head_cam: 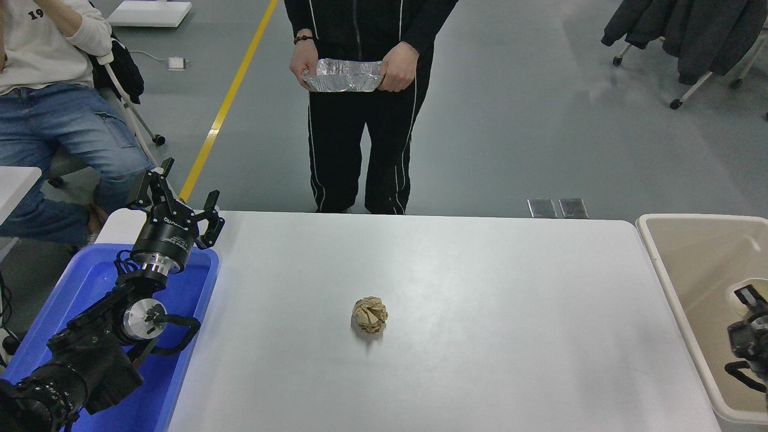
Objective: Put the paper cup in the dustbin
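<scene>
The paper cup [737, 295], small and cream-white, shows at the right edge over the inside of the beige dustbin [660, 264]. My right gripper [747, 303] comes in from the right edge above the dustbin and is shut on the cup, with one black finger across its rim; most of the arm is out of view. My left gripper [180, 201] is parked at the lower left above a blue bin, open and empty.
A crumpled brown paper ball [369, 314] lies on the white table [480, 288] near its middle. The blue bin [90, 282] stands at the table's left. A person holding a foil tray [343, 75] stands at the far side; another person [54, 108] sits at top left.
</scene>
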Motion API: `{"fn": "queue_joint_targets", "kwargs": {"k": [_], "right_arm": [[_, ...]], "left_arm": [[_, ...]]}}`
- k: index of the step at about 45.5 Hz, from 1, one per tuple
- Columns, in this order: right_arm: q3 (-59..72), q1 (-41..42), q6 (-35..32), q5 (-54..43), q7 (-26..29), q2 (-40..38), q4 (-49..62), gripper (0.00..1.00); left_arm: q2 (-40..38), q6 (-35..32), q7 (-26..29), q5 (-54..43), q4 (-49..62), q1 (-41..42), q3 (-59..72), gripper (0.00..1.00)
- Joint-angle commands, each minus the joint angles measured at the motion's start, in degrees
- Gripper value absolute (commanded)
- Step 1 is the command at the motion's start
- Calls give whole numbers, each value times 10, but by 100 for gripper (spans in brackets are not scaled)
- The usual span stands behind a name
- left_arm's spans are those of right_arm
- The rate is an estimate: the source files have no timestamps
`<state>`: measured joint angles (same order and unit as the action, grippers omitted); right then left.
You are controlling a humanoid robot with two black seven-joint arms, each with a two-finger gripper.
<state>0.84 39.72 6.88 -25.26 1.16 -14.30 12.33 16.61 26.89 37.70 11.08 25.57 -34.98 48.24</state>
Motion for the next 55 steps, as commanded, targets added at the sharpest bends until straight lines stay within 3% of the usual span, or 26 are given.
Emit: {"fn": "queue_joint_targets", "kwargs": {"k": [1,4,8,20,31,38,46,55], "right_arm": [[5,-3,40,3,-3,1,-1,67],[5,-2,45,3,-4,1,-2,87],[4,2,46,3,-4,1,-4,97],[-24,51,31,6,-4,-33,-68,99],[-139,149,17,6,-5,-164,-268,99],[-285,163,16,6,-6,-216,-390,99],[-441,158,-26,6,-5,-240,-504,99],[-543,153,-35,6,-6,-219,-540,99]], "left_arm": [[0,0,0,0,0,0,0,100],[0,0,0,0,0,0,0,100],[0,0,0,0,-1,0,0,100],[0,0,0,0,0,0,0,100],[0,0,0,0,0,0,0,100],[0,0,0,0,-1,0,0,100],[0,0,0,0,-1,0,0,100],[0,0,0,0,-1,0,0,100]]}}
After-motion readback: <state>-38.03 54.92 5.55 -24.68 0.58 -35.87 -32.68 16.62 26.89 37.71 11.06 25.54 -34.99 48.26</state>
